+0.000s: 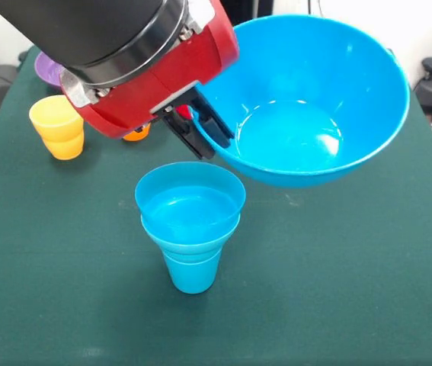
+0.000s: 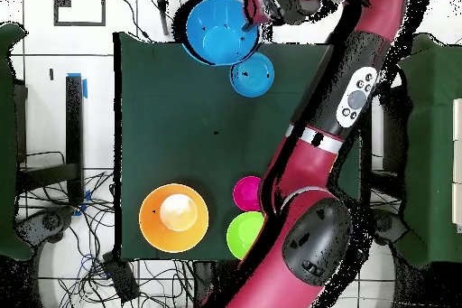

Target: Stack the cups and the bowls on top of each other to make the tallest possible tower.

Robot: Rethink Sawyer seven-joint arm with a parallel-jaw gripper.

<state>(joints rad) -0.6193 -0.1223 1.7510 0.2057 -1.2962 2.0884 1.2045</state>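
Dark green cloth over table, cables and white floor around it. Near front, tower so far: blue cup as base with small blue bowl seated in its mouth, upright. Above and beside it, big blue bowl held off the cloth, tilted, mouth toward front camera. Gripper clamped on that bowl's rim, one finger inside, one outside. Further back: yellow cup, a bit of orange cup behind the arm, purple bowl at the far edge. Overhead: yellow-orange bowl, pink bowl and green bowl near the base.

Risks, as judged: rim pinch on one side only, so wide bowl likely to swing or slip. If lowered off-centre or tilted, likely to catch the small bowl's lip and tip the narrow cup. Wide bowl on small one probably sits loose; release before level could slide it off.
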